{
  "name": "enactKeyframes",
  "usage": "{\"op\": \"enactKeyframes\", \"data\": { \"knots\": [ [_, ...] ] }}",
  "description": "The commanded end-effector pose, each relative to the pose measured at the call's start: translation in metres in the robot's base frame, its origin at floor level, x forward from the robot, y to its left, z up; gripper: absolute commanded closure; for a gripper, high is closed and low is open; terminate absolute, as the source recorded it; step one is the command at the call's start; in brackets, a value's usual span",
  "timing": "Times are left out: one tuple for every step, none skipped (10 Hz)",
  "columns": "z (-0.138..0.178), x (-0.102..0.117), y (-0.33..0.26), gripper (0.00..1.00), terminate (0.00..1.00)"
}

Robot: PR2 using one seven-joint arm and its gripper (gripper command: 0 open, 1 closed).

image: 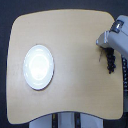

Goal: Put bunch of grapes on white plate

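A light wooden table with rounded corners (70, 60) fills most of the exterior view, seen from above. A round, glossy white plate with a raised rim (38, 67) lies flat on the table toward the exterior view's left, roughly midway between the far and near edges. Well apart from it, at the exterior view's right edge of the table, a small elongated bunch of dark purple-black grapes (111, 62) hangs or lies just below the grey robot gripper (104, 47), which reaches in from the upper right corner. The bunch touches the gripper's tip. Bare tabletop lies between plate and grapes.
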Motion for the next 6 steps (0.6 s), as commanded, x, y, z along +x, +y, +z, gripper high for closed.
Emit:
{"op": "enactKeyframes", "data": {
  "knots": [
    [-0.001, -0.011, -0.012, 1.0, 0.0],
    [0.0, -0.008, -0.01, 1.0, 0.0],
    [0.001, -0.005, -0.008, 1.0, 0.0],
    [0.002, -0.003, -0.006, 1.0, 0.0],
    [0.003, -0.001, -0.005, 1.0, 0.0],
    [0.003, 0.0, -0.004, 1.0, 0.0]
  ]
}}
